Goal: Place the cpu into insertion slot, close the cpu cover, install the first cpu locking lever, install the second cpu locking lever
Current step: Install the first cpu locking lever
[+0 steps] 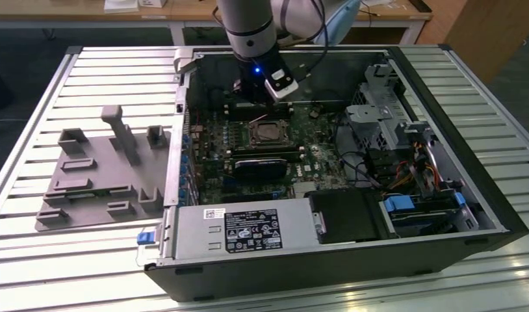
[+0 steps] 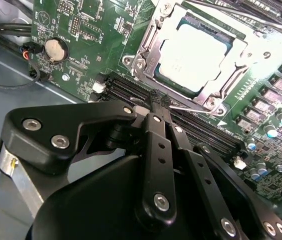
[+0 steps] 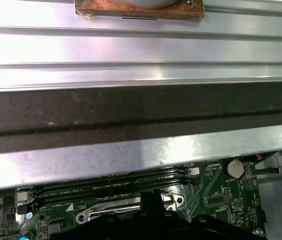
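The cpu (image 2: 193,55), silvery grey, lies flat in the insertion slot (image 1: 266,132) on the green motherboard. The cpu cover (image 2: 236,70), a silvery frame, lies down over its edges. A thin metal locking lever (image 2: 195,111) runs along the socket's side nearest my fingers. My gripper (image 2: 159,100) is shut, with its black fingertips together right at that lever's end, between the socket and the memory slots. In the exterior view the gripper (image 1: 262,107) hangs inside the case just behind the socket. The first wrist view has its tip (image 3: 151,197) by the socket's metal rim.
The open computer case (image 1: 334,260) lies on a slatted metal table (image 1: 39,130). Long black memory slots (image 3: 111,186), a coin battery (image 2: 56,49) and cables (image 1: 377,175) surround the socket. A grey fixture (image 1: 100,175) sits on the exterior view's left.
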### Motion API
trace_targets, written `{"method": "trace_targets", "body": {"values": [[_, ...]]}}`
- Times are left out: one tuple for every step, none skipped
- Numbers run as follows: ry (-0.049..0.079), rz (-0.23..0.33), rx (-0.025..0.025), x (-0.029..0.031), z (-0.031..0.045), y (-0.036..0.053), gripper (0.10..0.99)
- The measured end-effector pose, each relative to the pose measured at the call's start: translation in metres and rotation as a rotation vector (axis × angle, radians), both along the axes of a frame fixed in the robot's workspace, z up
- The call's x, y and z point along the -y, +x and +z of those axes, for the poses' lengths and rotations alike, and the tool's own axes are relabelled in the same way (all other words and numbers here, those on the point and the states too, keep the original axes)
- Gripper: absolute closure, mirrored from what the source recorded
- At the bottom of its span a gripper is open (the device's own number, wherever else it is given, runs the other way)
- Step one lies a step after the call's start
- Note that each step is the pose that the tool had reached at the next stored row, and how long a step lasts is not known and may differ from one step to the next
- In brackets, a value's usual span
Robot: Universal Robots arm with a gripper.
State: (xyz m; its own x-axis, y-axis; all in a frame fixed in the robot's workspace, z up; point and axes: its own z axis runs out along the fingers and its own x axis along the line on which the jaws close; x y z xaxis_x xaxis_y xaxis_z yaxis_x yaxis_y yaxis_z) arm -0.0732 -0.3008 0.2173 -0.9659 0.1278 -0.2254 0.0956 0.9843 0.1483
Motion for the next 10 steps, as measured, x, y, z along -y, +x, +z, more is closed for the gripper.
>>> {"method": "trace_targets", "body": {"values": [[0.0,0.0,0.0004,0.0,-0.0011,0.0,0.984],[0.0,0.0,0.0009,0.0,-0.0024,0.0,0.984],[0.0,0.0,0.001,0.0,-0.0036,0.0,0.984],[0.0,0.0,0.0011,-0.0001,-0.0045,0.0,0.984],[0.0,0.0,0.0011,-0.0004,-0.0052,-0.0001,0.984],[0.0,0.0,0.001,-0.0007,-0.0056,-0.0001,0.984],[0.0,0.0,0.001,-0.0012,-0.006,0.0,0.984],[0.0,0.0,0.001,-0.0018,-0.0063,0.0,0.984],[0.0,0.0,0.0011,-0.0021,-0.0067,0.0,0.984],[0.0,0.0,0.0011,-0.0023,-0.0071,0.0002,0.984]]}}
